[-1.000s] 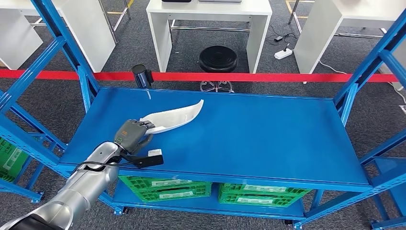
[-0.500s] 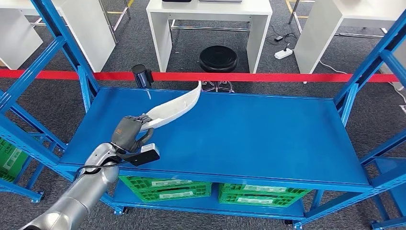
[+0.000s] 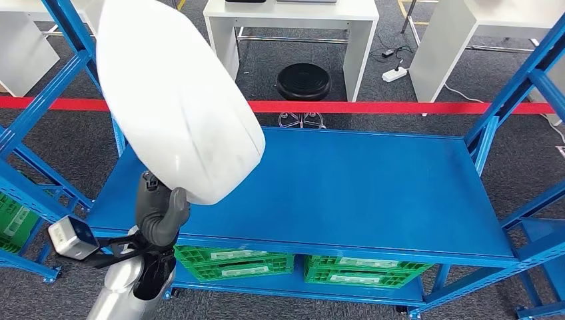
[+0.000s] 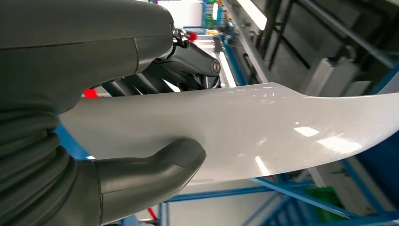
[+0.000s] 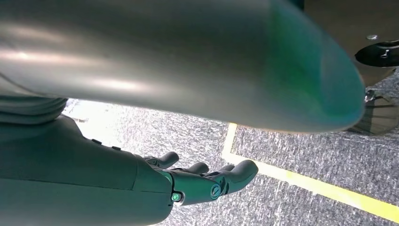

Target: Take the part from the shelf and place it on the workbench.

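The part (image 4: pixel 263 132) looks like smooth, glossy white plastic catching light. The left robot hand (image 4: pixel 84 141) has a matt grey ribbed cover. The shelf (image 3: pixel 373 193) is blue painted metal; the floor (image 5: pixel 301 155) is rough grey carpet.

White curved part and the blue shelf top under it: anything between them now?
Nothing: in the head view the white curved part, held by the left hand, is raised over bare blue shelf top.

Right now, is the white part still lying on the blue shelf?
No, the left robot hand holds the white part lifted up above the blue shelf.
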`<state>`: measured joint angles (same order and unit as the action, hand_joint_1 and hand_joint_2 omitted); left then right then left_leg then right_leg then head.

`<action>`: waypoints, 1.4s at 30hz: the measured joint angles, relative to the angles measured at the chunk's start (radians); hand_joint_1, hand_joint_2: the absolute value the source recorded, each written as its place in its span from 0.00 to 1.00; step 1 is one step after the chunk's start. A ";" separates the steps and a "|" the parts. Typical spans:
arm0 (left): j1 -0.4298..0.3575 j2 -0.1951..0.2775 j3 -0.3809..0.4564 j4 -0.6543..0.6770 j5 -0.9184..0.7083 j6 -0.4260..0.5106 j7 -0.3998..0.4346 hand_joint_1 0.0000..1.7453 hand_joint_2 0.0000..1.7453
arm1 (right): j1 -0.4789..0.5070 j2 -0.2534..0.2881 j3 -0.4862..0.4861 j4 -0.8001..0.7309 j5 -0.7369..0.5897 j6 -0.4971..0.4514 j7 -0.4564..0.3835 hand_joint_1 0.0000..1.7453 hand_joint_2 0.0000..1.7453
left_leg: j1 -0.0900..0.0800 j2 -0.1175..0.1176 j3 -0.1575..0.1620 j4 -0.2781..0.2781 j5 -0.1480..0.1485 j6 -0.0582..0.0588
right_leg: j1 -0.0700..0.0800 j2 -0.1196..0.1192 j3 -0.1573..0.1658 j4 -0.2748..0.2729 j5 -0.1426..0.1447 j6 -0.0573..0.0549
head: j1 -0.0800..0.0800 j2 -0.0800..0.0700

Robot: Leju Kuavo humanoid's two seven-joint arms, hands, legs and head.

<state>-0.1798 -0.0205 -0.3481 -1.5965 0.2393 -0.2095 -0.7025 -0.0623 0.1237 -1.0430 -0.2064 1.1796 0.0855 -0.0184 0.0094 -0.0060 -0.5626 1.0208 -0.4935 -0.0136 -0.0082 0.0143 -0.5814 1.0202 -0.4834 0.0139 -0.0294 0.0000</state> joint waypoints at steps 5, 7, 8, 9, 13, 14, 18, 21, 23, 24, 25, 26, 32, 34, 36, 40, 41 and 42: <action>0.055 -0.010 0.001 -0.140 0.022 -0.049 0.001 1.00 1.00 | -0.001 0.000 0.000 0.000 0.020 0.000 -0.001 0.00 0.00 | -0.001 0.000 0.001 0.000 0.000 0.001 | -0.001 0.000 0.001 0.000 0.000 0.000 | 0.000 0.000; 0.077 -0.010 0.001 -0.189 0.003 -0.050 0.001 1.00 1.00 | -0.001 0.000 0.001 0.000 0.031 0.000 0.004 0.00 0.00 | -0.003 0.000 0.001 0.002 -0.002 0.003 | -0.004 0.000 0.002 -0.001 0.000 0.002 | 0.000 0.000; 0.088 -0.010 0.001 -0.209 -0.002 -0.050 0.001 1.00 1.00 | -0.001 0.000 0.002 0.000 0.035 0.000 0.007 0.00 0.00 | -0.005 0.000 0.001 0.003 -0.003 0.004 | -0.005 0.000 0.002 -0.001 0.000 0.003 | 0.000 0.000; 0.098 -0.010 0.001 -0.225 -0.005 -0.050 0.001 1.00 1.00 | -0.001 0.001 0.002 0.000 0.039 0.000 0.009 0.00 0.00 | -0.006 0.000 0.001 0.003 -0.003 0.005 | -0.006 -0.001 0.002 -0.001 0.000 0.004 | 0.000 0.000; 0.130 -0.009 0.001 -0.271 -0.021 -0.051 0.001 1.00 1.00 | -0.003 0.002 0.002 0.000 0.041 0.000 0.011 0.00 0.00 | -0.007 0.000 0.004 -0.001 0.003 0.016 | -0.011 0.000 0.004 -0.002 0.003 0.015 | -0.001 0.000; 0.135 -0.010 0.000 -0.279 -0.028 -0.050 0.001 1.00 1.00 | -0.003 0.001 0.002 0.000 0.039 0.000 0.012 0.00 0.00 | -0.005 0.002 0.006 -0.008 0.009 0.021 | -0.011 -0.001 0.003 0.004 -0.003 0.017 | 0.000 0.000; 0.145 -0.017 0.000 -0.293 -0.064 -0.050 0.002 1.00 1.00 | -0.003 -0.004 0.002 0.000 0.025 0.001 0.011 0.00 0.00 | 0.002 0.009 0.004 -0.020 0.022 0.033 | -0.011 -0.005 -0.074 0.191 -0.120 0.026 | 0.008 0.000; 0.147 -0.023 0.000 -0.293 -0.076 -0.048 0.002 1.00 1.00 | -0.003 -0.012 0.002 0.000 0.024 0.004 0.011 0.00 0.00 | 0.004 0.012 -0.008 -0.011 0.025 0.029 | -0.016 -0.007 -0.087 0.252 -0.126 0.033 | 0.009 0.000; 0.146 -0.026 -0.001 -0.293 -0.081 -0.045 0.002 1.00 1.00 | -0.005 -0.018 0.002 0.000 0.024 0.005 0.014 0.00 0.00 | 0.008 0.011 -0.018 0.001 0.026 0.020 | -0.022 -0.009 -0.013 0.127 -0.075 0.038 | 0.010 0.000; 0.145 -0.027 -0.001 -0.293 -0.086 -0.043 0.002 1.00 1.00 | -0.007 -0.019 0.002 0.000 0.024 0.005 0.017 0.00 0.00 | 0.010 0.010 -0.023 0.006 0.026 0.012 | -0.021 -0.008 0.019 0.071 -0.055 0.036 | 0.010 0.000; 0.143 -0.029 -0.003 -0.293 -0.093 -0.042 0.002 1.00 1.00 | -0.008 -0.020 0.002 0.000 0.024 0.005 0.020 0.00 0.00 | 0.010 0.009 -0.027 0.011 0.027 0.004 | -0.019 -0.005 0.039 0.034 -0.046 0.030 | 0.011 0.000; 0.139 -0.030 -0.005 -0.292 -0.101 -0.042 0.002 1.00 1.00 | -0.010 -0.020 0.002 0.000 0.024 0.005 0.024 0.00 0.00 | 0.009 0.007 -0.030 0.014 0.029 -0.005 | -0.017 -0.003 0.042 0.022 -0.047 0.021 | 0.011 0.000; 0.115 -0.022 -0.031 -0.268 -0.144 -0.016 0.002 1.00 1.00 | -0.012 -0.020 0.003 0.000 0.055 0.004 0.020 0.00 0.00 | 0.012 0.004 -0.078 0.116 -0.056 -0.039 | -0.015 -0.005 0.004 0.020 -0.016 -0.031 | 0.002 0.000; 0.103 -0.016 -0.044 -0.253 -0.144 -0.011 0.002 1.00 1.00 | -0.012 -0.021 0.003 0.000 0.051 0.004 0.008 0.00 0.00 | 0.012 0.004 -0.115 0.240 -0.131 -0.040 | -0.010 -0.007 -0.016 0.021 0.000 -0.035 | -0.002 0.000; 0.088 -0.013 -0.061 -0.236 -0.144 -0.010 0.002 1.00 1.00 | -0.012 -0.023 0.003 0.000 0.040 0.004 0.001 0.00 0.00 | 0.010 0.005 -0.104 0.277 -0.137 -0.036 | -0.005 -0.009 -0.037 0.022 0.015 -0.036 | -0.003 0.000; 0.051 -0.011 -0.089 -0.215 -0.144 -0.006 0.003 1.00 1.00 | -0.011 -0.025 0.002 0.000 0.027 0.004 0.000 0.00 0.00 | -0.002 0.005 0.063 0.040 -0.064 -0.010 | 0.001 -0.009 -0.064 0.021 0.046 -0.026 | -0.003 0.000; 0.044 -0.010 -0.094 -0.212 -0.144 -0.006 0.002 1.00 1.00 | -0.011 -0.026 0.002 0.000 0.025 0.004 0.000 0.00 0.00 | -0.007 0.005 0.081 0.005 -0.062 -0.005 | 0.000 -0.009 -0.066 0.020 0.053 -0.020 | -0.004 0.000; 0.039 -0.010 -0.099 -0.209 -0.144 -0.006 0.002 1.00 1.00 | -0.011 -0.026 0.002 0.000 0.024 0.004 0.001 0.00 0.00 | -0.011 0.005 0.084 -0.008 -0.063 -0.002 | -0.002 -0.009 -0.066 0.018 0.060 -0.013 | -0.004 0.000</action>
<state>-0.1408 -0.0305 -0.4467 -1.8059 0.0954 -0.2154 -0.7004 -0.0732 0.0974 -1.0412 -0.2064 1.2040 0.0896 -0.0176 -0.0020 -0.0011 -0.4790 1.0132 -0.5563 -0.0153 -0.0103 0.0053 -0.6475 1.0384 -0.4229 0.0007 -0.0335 0.0000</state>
